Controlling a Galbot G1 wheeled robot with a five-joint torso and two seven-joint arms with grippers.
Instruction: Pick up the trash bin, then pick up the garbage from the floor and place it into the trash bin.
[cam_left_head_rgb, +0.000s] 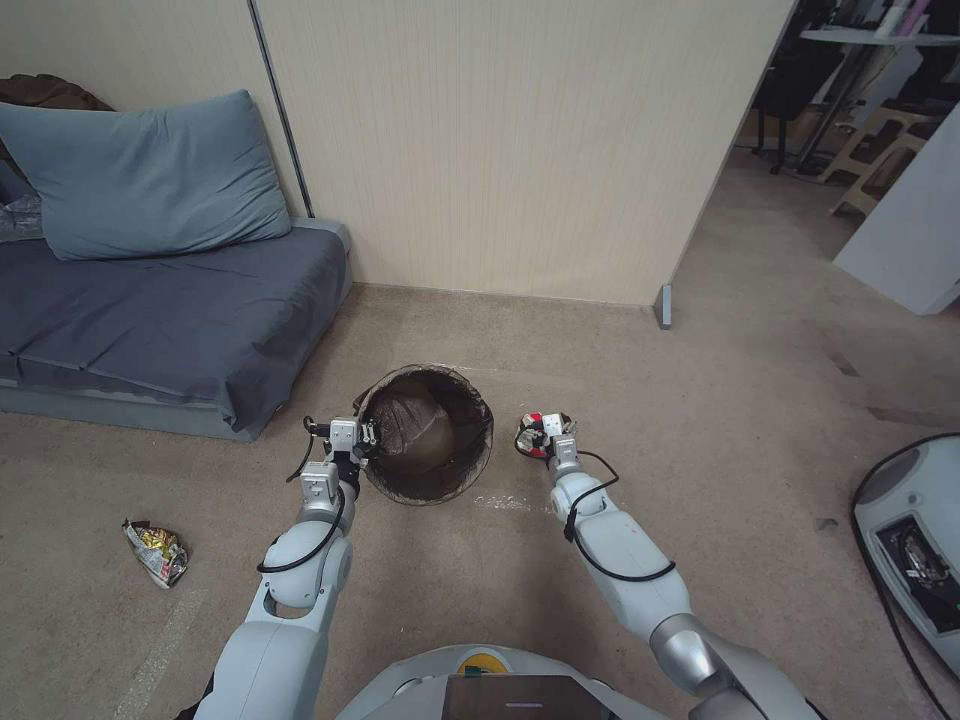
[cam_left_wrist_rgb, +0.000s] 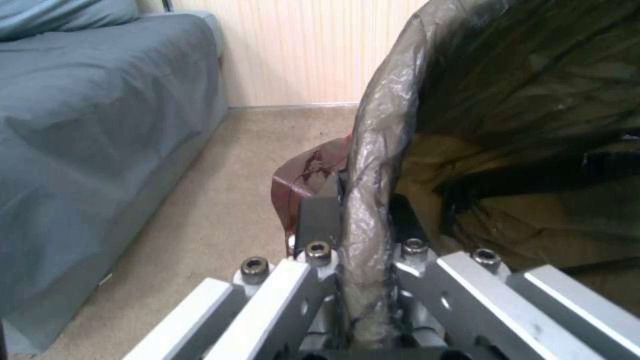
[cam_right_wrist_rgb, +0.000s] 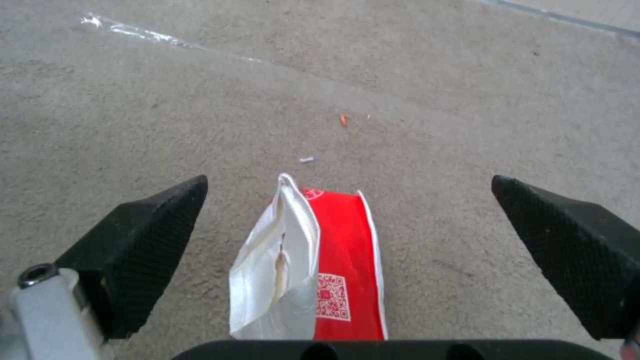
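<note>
Beige carpet (cam_left_head_rgb: 600, 330), paneled wall (cam_left_head_rgb: 500, 130).

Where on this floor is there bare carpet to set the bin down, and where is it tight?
Bare carpet lies beyond the trash bin toward the wall, and to the robot's right, up to the white machine. It is tight around the bin: left gripper clamps its rim, right gripper straddles the red-and-white carton. A snack wrapper lies near the sofa.
</note>
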